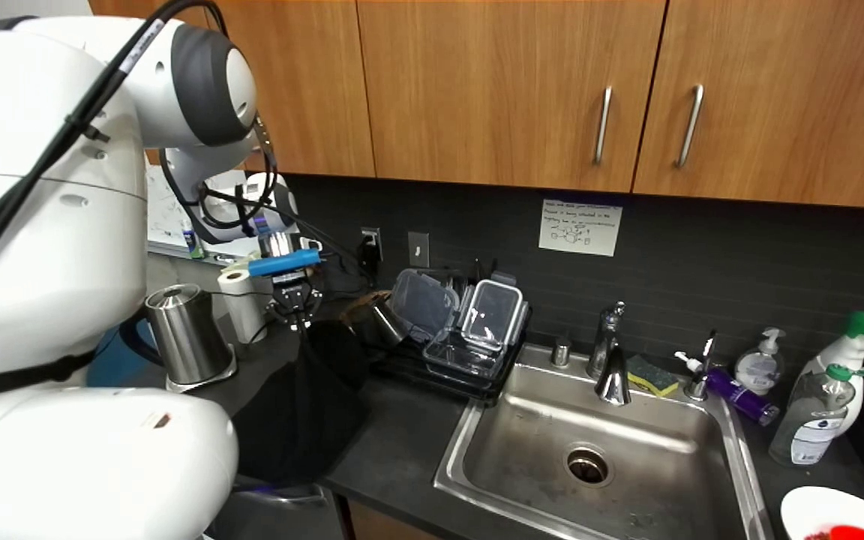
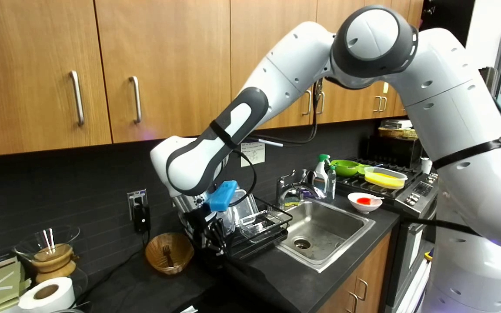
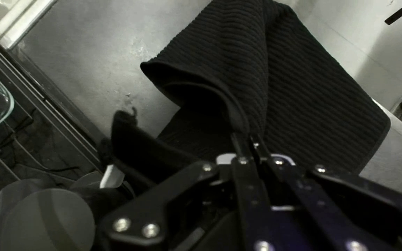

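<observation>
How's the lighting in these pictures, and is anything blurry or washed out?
In both exterior views, the black cloth merges with the dark counter, hiding most folds; in an exterior view, light streaks the sink, and writing on the note looks too soft to read fully; in the wrist view, glare whitens the counter, while the cloth's ribs show clearly.

Fingers [image 2: 220, 249] pinch a black cloth [image 2: 254, 284]; nearby, a brown basket [image 2: 182, 254] holds a fork [image 2: 167, 253].

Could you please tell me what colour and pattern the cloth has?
The cloth is black with a ribbed pattern, showing best in the wrist view.
</observation>
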Robot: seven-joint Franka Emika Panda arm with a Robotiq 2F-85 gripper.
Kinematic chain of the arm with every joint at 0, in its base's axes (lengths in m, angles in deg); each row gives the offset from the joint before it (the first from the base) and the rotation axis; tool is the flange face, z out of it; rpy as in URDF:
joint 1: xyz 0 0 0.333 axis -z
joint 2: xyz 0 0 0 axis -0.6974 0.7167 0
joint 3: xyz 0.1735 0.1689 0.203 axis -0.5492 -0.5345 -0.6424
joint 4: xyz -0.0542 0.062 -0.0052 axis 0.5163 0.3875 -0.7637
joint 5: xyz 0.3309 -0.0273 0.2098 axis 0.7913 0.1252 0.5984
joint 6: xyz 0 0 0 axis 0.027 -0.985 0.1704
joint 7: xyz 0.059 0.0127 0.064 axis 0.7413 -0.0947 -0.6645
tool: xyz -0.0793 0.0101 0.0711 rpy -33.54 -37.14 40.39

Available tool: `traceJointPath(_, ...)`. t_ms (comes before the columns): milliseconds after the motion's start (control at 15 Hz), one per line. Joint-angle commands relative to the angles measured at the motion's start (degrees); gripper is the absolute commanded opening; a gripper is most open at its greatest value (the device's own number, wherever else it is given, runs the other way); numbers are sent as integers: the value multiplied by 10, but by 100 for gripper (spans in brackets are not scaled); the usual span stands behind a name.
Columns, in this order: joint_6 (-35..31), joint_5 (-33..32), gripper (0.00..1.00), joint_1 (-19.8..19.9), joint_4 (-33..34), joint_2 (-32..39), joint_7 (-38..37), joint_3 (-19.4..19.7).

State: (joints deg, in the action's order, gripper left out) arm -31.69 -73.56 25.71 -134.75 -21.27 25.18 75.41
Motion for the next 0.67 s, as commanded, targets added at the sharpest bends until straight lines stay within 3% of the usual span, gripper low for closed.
traceJointPath(0, 34, -18, 1, -16, 50, 36, -16, -1)
traceJointPath(600, 50, -30, 1, -33, 124, 116, -8, 3)
